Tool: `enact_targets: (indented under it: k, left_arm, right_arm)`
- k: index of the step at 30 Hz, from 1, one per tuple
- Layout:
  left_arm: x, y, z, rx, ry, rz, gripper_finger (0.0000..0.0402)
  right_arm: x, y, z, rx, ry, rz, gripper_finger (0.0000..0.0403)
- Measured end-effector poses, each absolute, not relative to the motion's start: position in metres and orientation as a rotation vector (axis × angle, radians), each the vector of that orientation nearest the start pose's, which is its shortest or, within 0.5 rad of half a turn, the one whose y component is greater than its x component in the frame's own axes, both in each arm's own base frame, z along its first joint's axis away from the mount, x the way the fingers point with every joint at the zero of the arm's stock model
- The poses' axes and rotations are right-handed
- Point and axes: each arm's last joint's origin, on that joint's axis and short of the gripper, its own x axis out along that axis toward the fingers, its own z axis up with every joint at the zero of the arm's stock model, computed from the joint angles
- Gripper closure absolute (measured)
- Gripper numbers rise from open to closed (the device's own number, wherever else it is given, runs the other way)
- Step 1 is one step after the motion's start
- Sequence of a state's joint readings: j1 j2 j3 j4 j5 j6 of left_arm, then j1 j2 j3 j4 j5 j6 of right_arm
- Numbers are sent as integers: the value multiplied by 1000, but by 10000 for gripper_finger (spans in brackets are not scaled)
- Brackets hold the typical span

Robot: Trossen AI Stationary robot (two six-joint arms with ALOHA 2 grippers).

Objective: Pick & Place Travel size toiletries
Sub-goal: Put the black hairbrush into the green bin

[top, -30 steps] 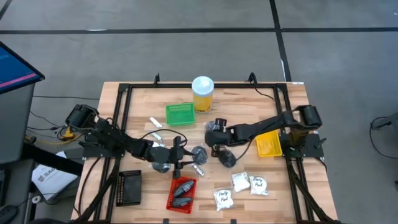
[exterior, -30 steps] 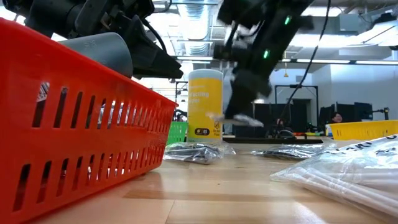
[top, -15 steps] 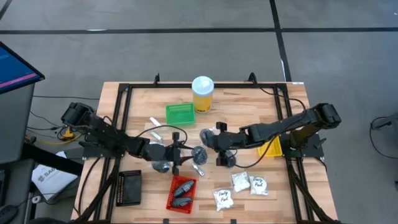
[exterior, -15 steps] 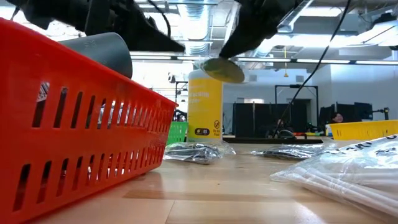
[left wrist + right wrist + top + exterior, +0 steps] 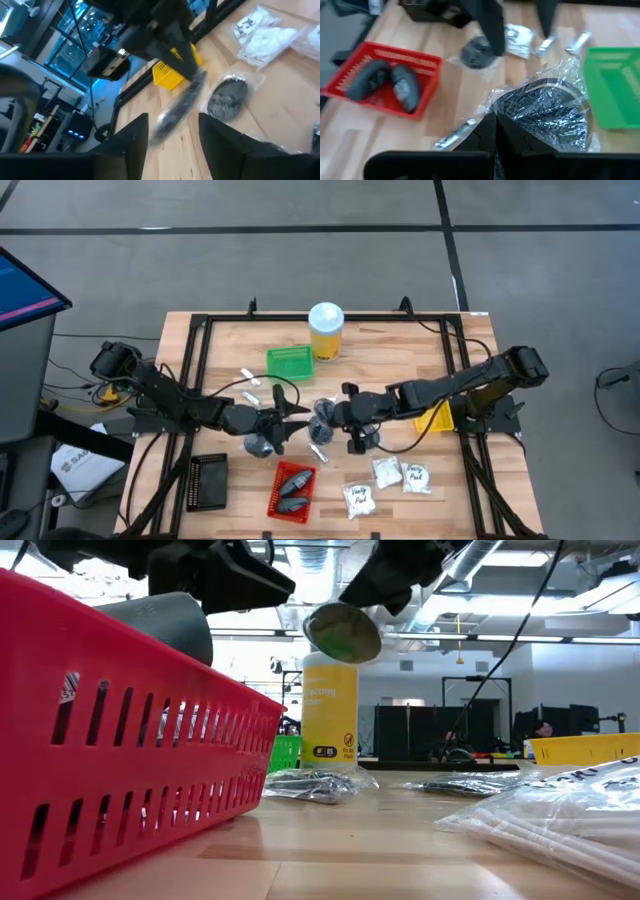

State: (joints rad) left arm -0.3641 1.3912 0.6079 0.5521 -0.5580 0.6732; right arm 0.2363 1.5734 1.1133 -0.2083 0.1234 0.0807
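While lifted off the counter at frame centre, a dark puck in clear wrap sits pinched in the right end effector. Left end effector is just left of it, fingers spread apart, holding nothing. Red tray lower centre holds two grey pieces; white sachets lower right.

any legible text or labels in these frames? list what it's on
White sachets: dark script print, too small to read for certain.
Yellow jar: dark print and small round symbols on the label, too blurred to read.
Sachet in the left wrist view: dark print, blurred.
Nothing else carries readable text.
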Motion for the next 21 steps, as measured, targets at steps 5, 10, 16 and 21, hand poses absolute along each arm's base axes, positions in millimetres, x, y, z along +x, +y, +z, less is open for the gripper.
enact_targets:
  k: [5,10,16,21]
  left_arm:
    - [266,-85,212,828,267,111,184]
    - [266,-84,212,831,270,115,144]
    - [267,-83,215,817,246,126,137]
    - [269,-78,215,807,242,119,150]
  right_arm:
    - [336,79,258,-20,629,122,403]
    - [339,80,267,-14,602,132,403]
    - [342,80,273,-15,580,134,403]
    - [342,80,274,-16,570,136,403]
